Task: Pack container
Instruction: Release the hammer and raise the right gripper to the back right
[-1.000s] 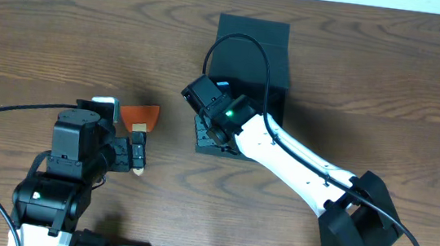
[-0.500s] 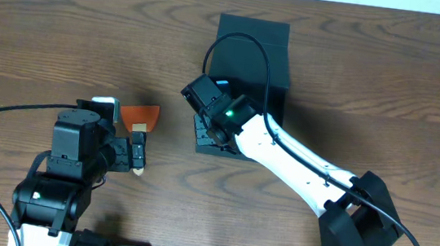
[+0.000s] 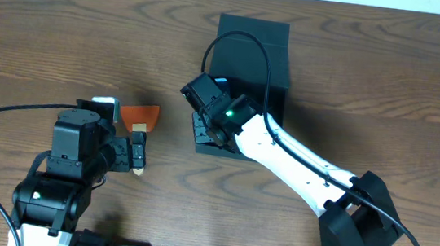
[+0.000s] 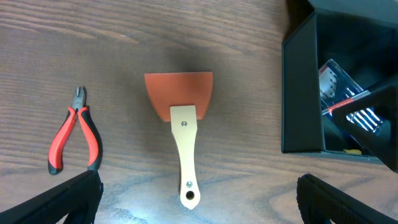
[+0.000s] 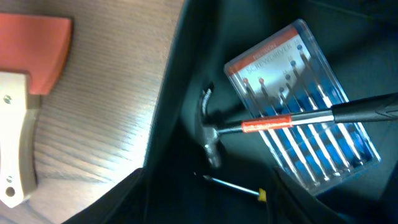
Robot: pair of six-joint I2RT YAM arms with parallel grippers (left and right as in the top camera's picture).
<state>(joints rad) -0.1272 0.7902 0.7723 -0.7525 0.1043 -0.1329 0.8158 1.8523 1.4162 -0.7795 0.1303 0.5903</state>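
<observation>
Two grippers: left gripper (image 4: 202,202) spread wide over scraper (image 4: 184,140) on bench (image 4: 93,43); right gripper (image 5: 208,205) jaws apart, empty, over container (image 4: 301,93) holding hammer (image 5: 214,137) and screwdriver set (image 5: 311,102).

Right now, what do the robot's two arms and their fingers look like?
The left arm is black and blocky, trailing a looping cable; its fingers are black. The right arm is long and white with black joints, a green light near the wrist and an arched cable above it.

Left tool (image 4: 199,190), jaws wide apart, on folded arm; right tool (image 5: 208,202), jaws parted, on outstretched arm
</observation>
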